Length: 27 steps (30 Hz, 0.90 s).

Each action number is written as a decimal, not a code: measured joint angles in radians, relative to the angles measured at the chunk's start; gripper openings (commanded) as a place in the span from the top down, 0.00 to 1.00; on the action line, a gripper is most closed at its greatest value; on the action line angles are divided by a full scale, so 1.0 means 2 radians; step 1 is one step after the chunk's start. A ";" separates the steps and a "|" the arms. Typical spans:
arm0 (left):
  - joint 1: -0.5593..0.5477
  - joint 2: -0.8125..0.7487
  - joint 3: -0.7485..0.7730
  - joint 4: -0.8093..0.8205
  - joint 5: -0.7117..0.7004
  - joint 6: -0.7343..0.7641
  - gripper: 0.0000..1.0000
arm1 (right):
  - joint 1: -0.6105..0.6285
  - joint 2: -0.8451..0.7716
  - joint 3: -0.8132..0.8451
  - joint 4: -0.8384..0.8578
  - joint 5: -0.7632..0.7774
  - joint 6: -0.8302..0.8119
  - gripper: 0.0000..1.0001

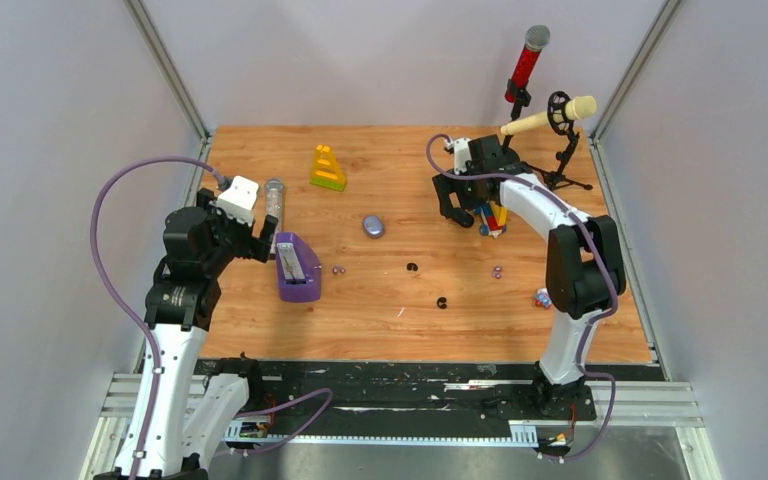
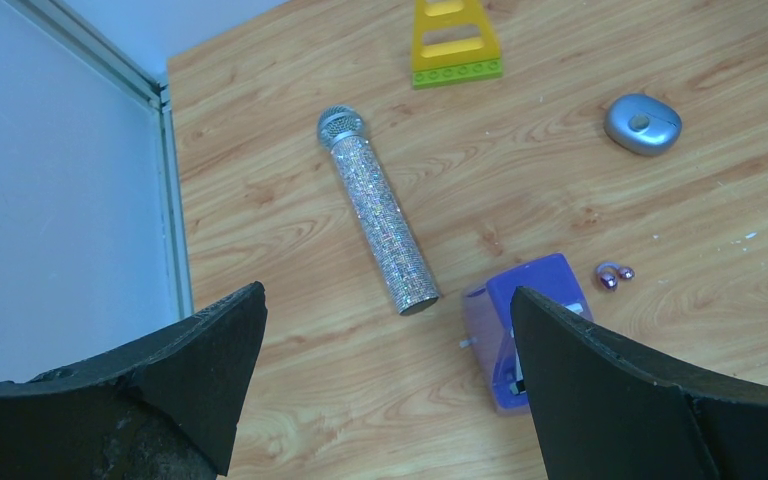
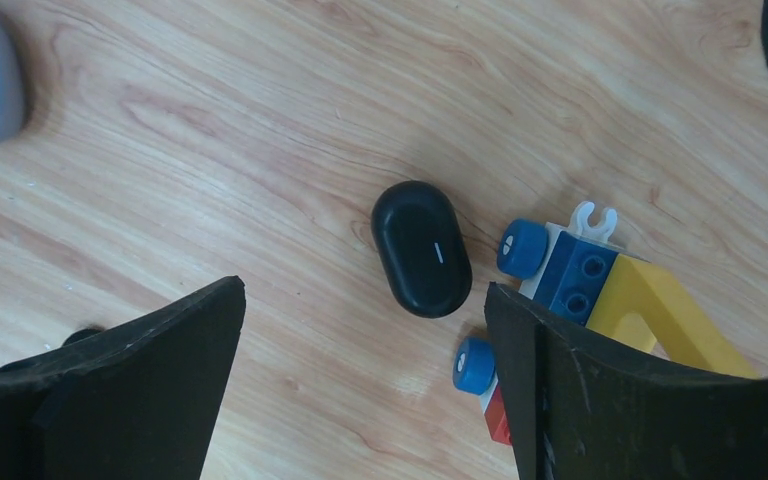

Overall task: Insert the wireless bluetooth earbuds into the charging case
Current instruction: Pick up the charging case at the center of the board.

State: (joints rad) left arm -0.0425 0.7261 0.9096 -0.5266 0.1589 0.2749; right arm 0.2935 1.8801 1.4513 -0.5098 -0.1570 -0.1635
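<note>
A closed black charging case (image 3: 421, 248) lies on the wooden table just beyond my right gripper (image 3: 365, 288), which is open and empty above it. In the top view the case shows beside that gripper's fingers. Two black earbuds (image 1: 412, 267) (image 1: 443, 302) lie mid-table. One purple earbud pair (image 1: 338, 269) sits by the purple box, another purple earbud (image 1: 498, 271) further right. A shut silver-blue case (image 1: 373, 227) (image 2: 642, 124) lies nearer the back. My left gripper (image 1: 258, 243) (image 2: 388, 293) is open and empty, with the purple earbuds (image 2: 613, 275) to its right.
A purple box-like device (image 1: 298, 268) and a glitter microphone (image 2: 380, 215) lie by the left gripper. A yellow-green block (image 1: 327, 168) sits at the back. A toy block car (image 3: 560, 265) lies below the right finger. Microphones on a stand (image 1: 550, 115) and a small toy (image 1: 541, 297) stand right.
</note>
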 measured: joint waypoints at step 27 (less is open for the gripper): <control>0.000 0.004 0.000 0.000 -0.004 0.000 0.00 | 0.001 0.057 -0.006 0.037 0.008 0.005 0.11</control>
State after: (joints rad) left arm -0.0425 0.7334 0.9092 -0.5262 0.1505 0.2749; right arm 0.2951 1.9938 1.4403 -0.4355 -0.1410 -0.1539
